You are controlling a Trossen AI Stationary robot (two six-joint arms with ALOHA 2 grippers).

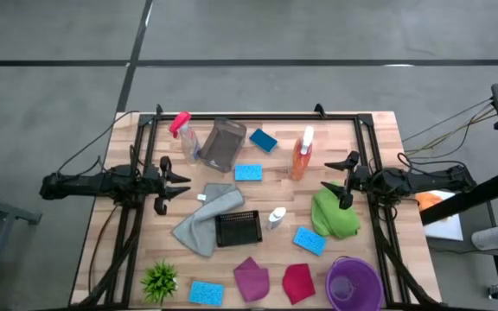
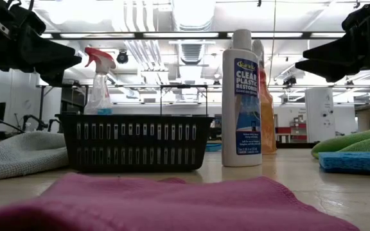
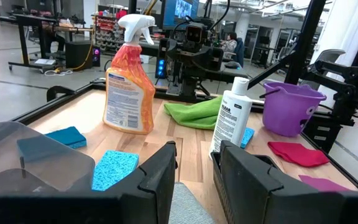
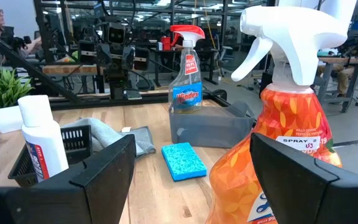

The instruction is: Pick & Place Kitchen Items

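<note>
My left gripper [image 1: 176, 182] hovers open and empty over the table's left side, pointing toward the grey cloth [image 1: 206, 220] and a blue sponge [image 1: 248, 173]. My right gripper [image 1: 341, 179] hovers open and empty at the right, above the green cloth [image 1: 335, 216]. The orange spray bottle [image 1: 302, 155] stands upright just left of it and looms close in the right wrist view [image 4: 284, 143]. The clear spray bottle with a red trigger [image 1: 184, 134] stands at the far left. The magenta cloth [image 1: 252, 278] and the red cloth [image 1: 298, 282] lie flat near the front edge.
A grey bin [image 1: 223, 143] stands at the far side. A black basket [image 1: 238, 229] and a white bottle [image 1: 276, 218] stand mid-table. A purple bucket [image 1: 353, 283] is at the front right and a spiky green plant [image 1: 160, 278] at the front left. Other blue sponges [image 1: 263, 140] [image 1: 309, 240] [image 1: 206, 292] lie about.
</note>
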